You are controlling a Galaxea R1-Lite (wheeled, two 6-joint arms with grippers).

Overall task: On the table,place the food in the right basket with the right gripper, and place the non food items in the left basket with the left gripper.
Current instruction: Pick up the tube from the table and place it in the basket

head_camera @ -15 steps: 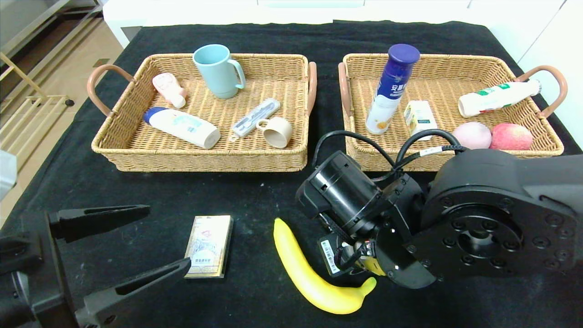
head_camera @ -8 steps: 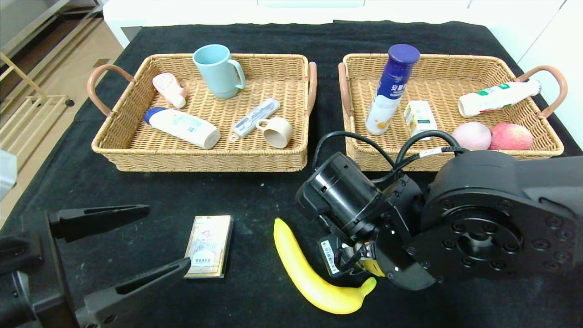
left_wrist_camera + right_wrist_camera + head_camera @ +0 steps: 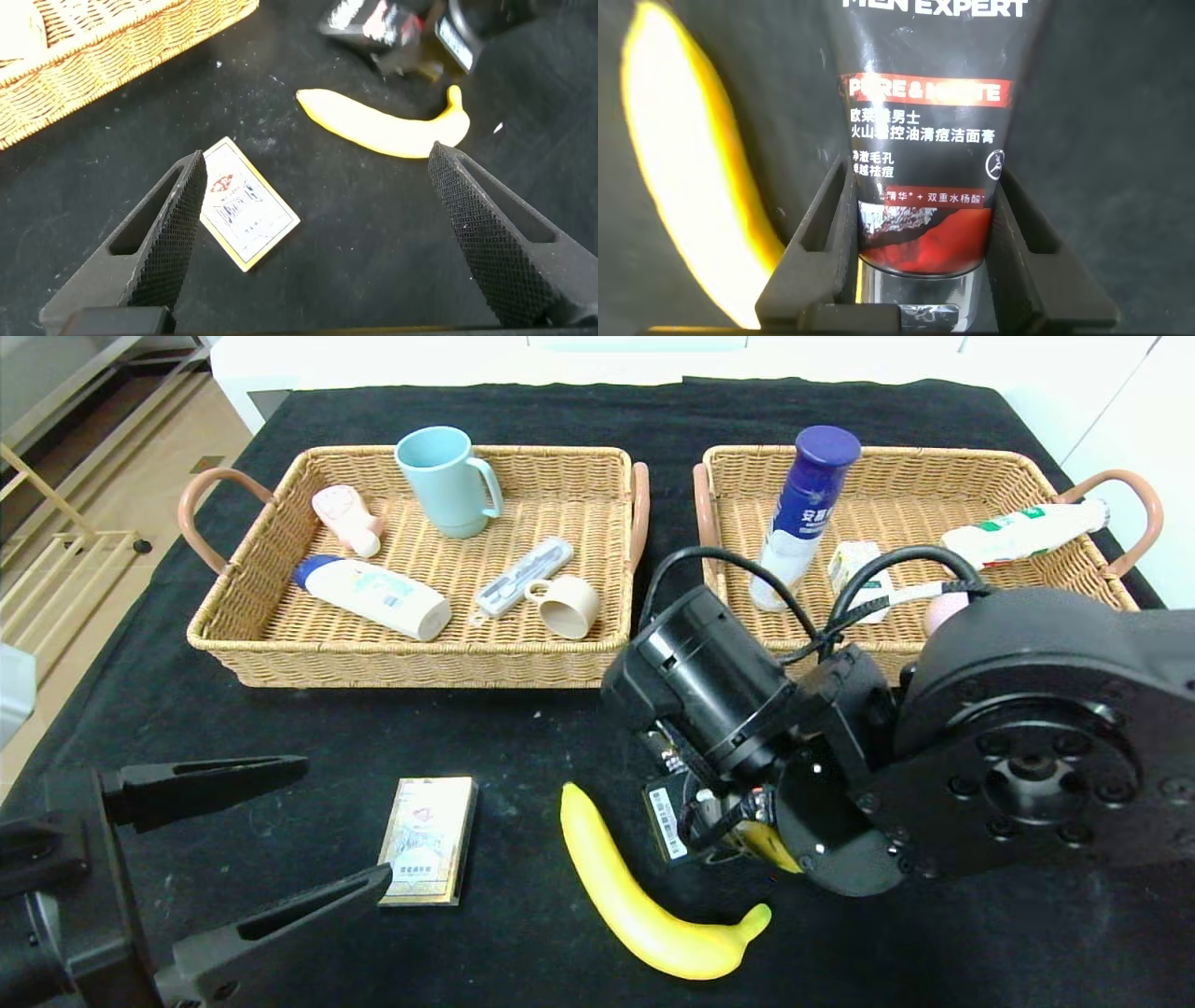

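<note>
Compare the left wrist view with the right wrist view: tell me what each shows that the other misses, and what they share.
Only the left wrist view: the open left gripper hovering over the black cloth, a card pack lying flat, and a corner of the wicker basket.

Only the right wrist view: the readable label of the black face wash tube.

Both: the banana lying on the cloth, and the right gripper shut on the face wash tube.

Open cloth lay between card box (image 3: 429,839) and banana (image 3: 644,905). Right arm (image 3: 934,747) blocked the right basket's (image 3: 1027,476) front rim; left basket (image 3: 280,644) was approachable from the front.
</note>
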